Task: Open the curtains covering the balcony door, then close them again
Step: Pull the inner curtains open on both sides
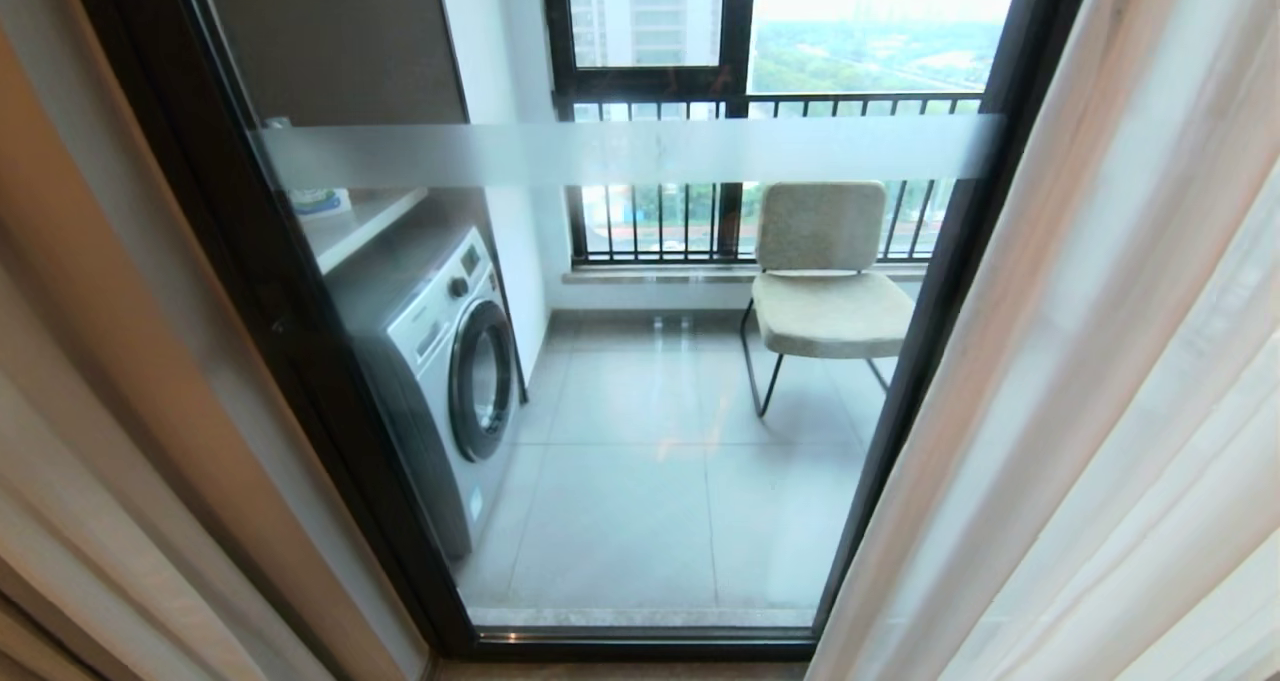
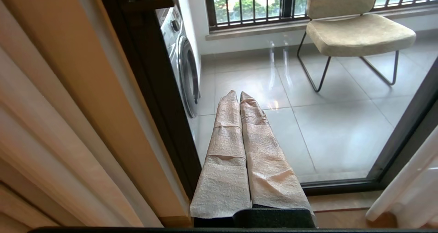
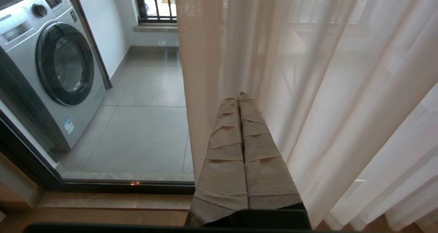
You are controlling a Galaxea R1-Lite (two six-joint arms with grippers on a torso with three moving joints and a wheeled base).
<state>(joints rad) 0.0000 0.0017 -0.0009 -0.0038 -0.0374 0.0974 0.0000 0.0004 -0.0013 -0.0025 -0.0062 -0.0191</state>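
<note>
The balcony door (image 1: 640, 151), clear glass with a frosted band in a black frame, stands uncovered in the middle of the head view. The curtains are drawn to the sides: a beige panel (image 1: 120, 411) on the left and a sheer white one (image 1: 1080, 411) on the right. Neither arm shows in the head view. My left gripper (image 2: 238, 93) is shut and empty, its tape-wrapped fingers pointing at the glass beside the beige curtain (image 2: 68, 106) and the door frame (image 2: 150, 89). My right gripper (image 3: 239, 96) is shut and empty, with its tips at the sheer curtain (image 3: 308, 89); contact cannot be told.
Behind the glass stand a washing machine (image 1: 440, 361) on the left and a beige chair (image 1: 825, 281) at the back right, under a black-framed window with railing bars (image 1: 760, 111). A stone sill (image 3: 116, 200) runs along the foot of the door.
</note>
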